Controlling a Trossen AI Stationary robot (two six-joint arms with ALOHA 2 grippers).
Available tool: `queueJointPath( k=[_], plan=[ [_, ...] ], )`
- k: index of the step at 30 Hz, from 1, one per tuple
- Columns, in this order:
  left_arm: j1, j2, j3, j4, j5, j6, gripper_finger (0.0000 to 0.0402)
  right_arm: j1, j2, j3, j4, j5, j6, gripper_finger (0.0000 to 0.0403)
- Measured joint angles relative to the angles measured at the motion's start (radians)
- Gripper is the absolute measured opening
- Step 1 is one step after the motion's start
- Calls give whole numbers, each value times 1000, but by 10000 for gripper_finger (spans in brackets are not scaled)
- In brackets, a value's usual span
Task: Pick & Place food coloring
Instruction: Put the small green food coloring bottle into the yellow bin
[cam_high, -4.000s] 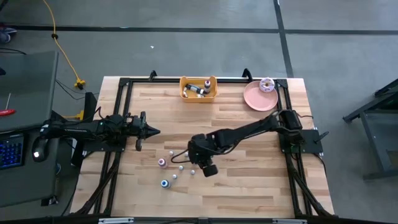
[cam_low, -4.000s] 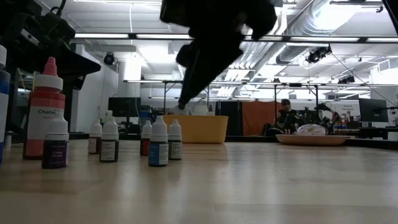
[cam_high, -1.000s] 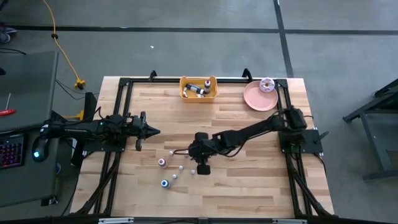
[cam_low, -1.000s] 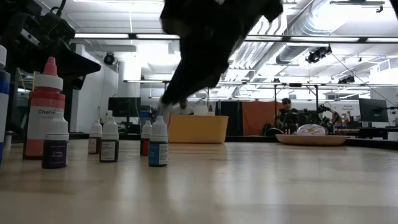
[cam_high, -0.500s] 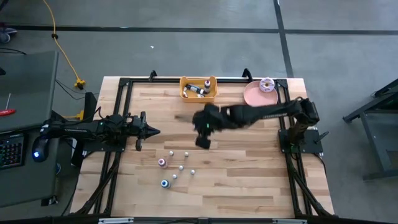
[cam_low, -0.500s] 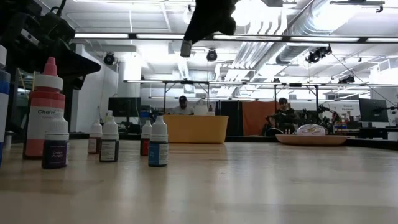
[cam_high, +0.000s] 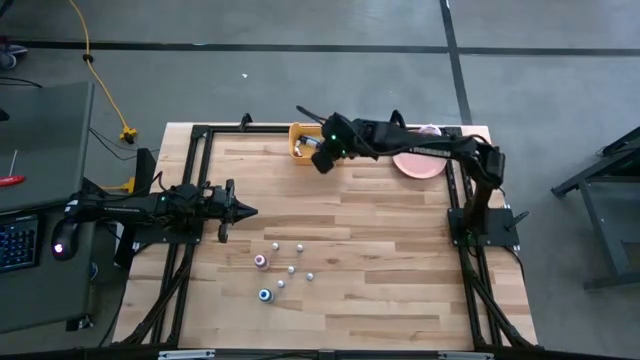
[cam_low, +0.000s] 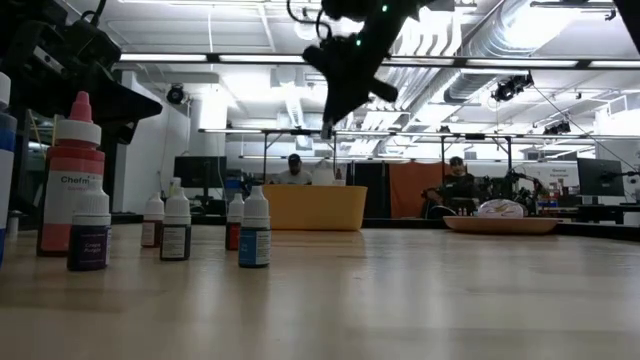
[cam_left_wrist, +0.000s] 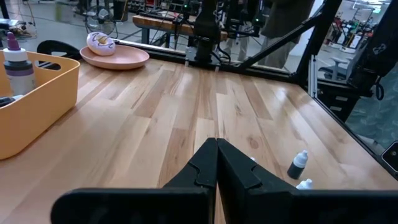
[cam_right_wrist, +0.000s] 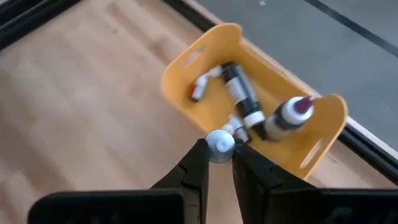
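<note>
My right gripper (cam_right_wrist: 219, 163) hangs above the yellow bin (cam_right_wrist: 176, 74) at the table's far edge, shut on a tiny food coloring bottle (cam_right_wrist: 219, 146). The high view puts this gripper (cam_high: 322, 163) over the bin's near wall (cam_high: 297, 152); in the low view it (cam_low: 328, 122) is well above the bin (cam_low: 315, 207). A few bottles lie or stand inside the bin (cam_right_wrist: 239, 93). Several more food coloring bottles (cam_high: 281, 268) stand on their bases mid-table, also in the low view (cam_low: 255, 228). My left gripper (cam_high: 243, 210) waits shut at the left, fingertips together (cam_left_wrist: 216, 155). My right gripper pinches the tiny bottle between its two fingertips, and the round whitish cap (cam_right_wrist: 219, 145) shows between them. The fingers come from above, pointing down. The bottle is lifted clear, over the near part of the yellow bin.
A pink plate (cam_high: 410, 160) with a donut (cam_high: 429, 135) sits right of the bin, partly under my right arm. A taller pink-capped bottle (cam_low: 70, 175) stands close to the low camera. Black frame rails (cam_high: 200, 135) border the table. Bare wood lies between the bin and the bottle group.
My right gripper, shut on the bottle, rose from the mid-table bottle group and swung toward the far edge. It now hangs over the yellow bin. The bottle went with it, lifted clear of the table. The other bottles stayed put.
</note>
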Motion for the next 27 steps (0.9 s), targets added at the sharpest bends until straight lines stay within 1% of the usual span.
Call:
queueJointPath(
  k=[5, 18, 23, 27],
  plan=[
    [0, 0, 0, 0, -1, 0, 1, -41, 83, 27, 42, -15, 53, 44],
    [0, 0, 0, 0, 0, 0, 1, -74, 328, 190, 99, -69, 207, 45],
    [0, 0, 0, 0, 0, 0, 1, -82, 425, 289, 95, -96, 227, 49],
    [0, 0, 0, 0, 0, 0, 1, -88, 478, 345, 92, -101, 227, 46]
  ],
)
